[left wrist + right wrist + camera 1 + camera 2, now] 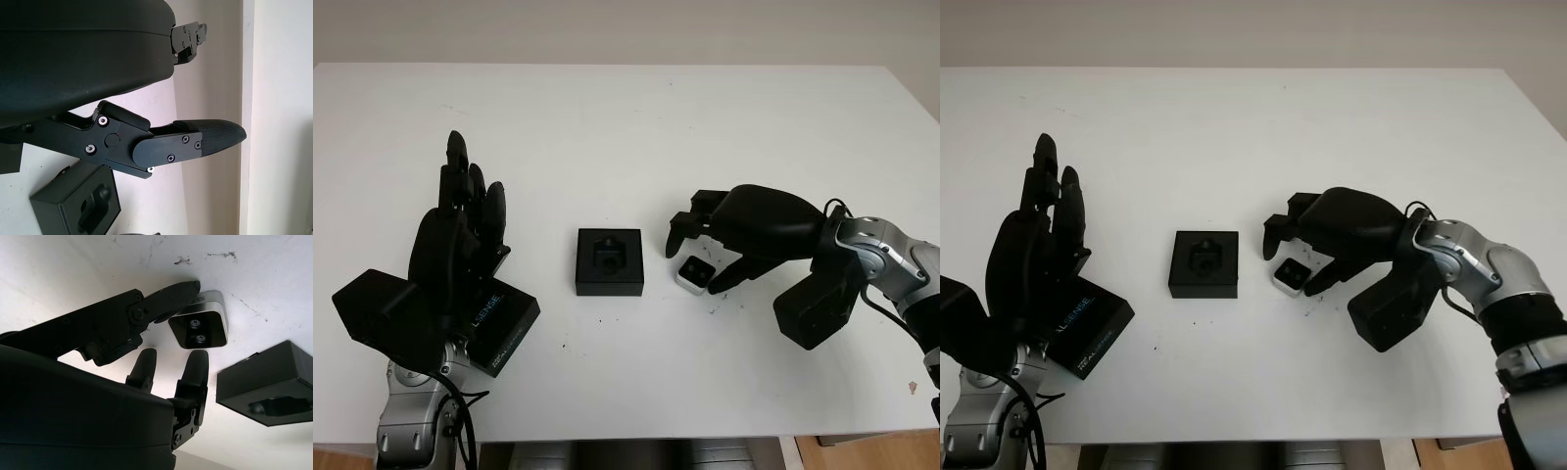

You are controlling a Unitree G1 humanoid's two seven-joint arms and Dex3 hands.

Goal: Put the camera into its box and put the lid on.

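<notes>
Your left hand (460, 245) hangs open over the lid (499, 328) at the bench's (626, 127) near left.
Box (609, 261) sits open mid-bench; just right, your right hand (710, 257) arches over the camera (693, 275), fingers (188, 290) touching, not clasping it.

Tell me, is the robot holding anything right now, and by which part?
Nothing is gripped yet. The right hand is cupped over the small silver camera on the table, one finger touching its edge. The left hand, open, hangs above the lid.
</notes>
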